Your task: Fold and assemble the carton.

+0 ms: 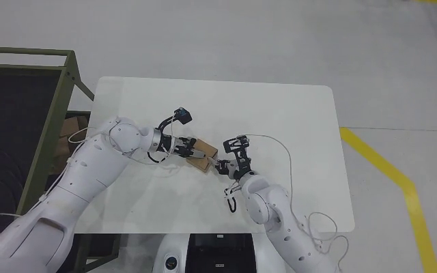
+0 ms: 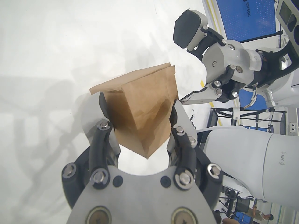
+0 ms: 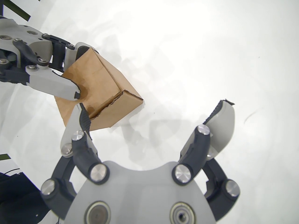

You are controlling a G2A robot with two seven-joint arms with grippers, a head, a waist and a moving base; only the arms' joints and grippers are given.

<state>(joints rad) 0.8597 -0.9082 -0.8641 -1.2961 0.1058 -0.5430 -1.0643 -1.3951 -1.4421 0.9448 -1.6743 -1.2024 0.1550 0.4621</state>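
Top view: a small brown cardboard carton (image 1: 203, 158), folded into a box, is held tilted near the middle of the white rectangular table (image 1: 287, 109), pinched between the fingers of the left gripper (image 1: 186, 146). The right gripper (image 3: 151, 106) is spread wide, one fingertip at the carton's edge.

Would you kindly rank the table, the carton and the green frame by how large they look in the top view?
1. table
2. green frame, cut off at the picture's edge
3. carton, clearly the smallest
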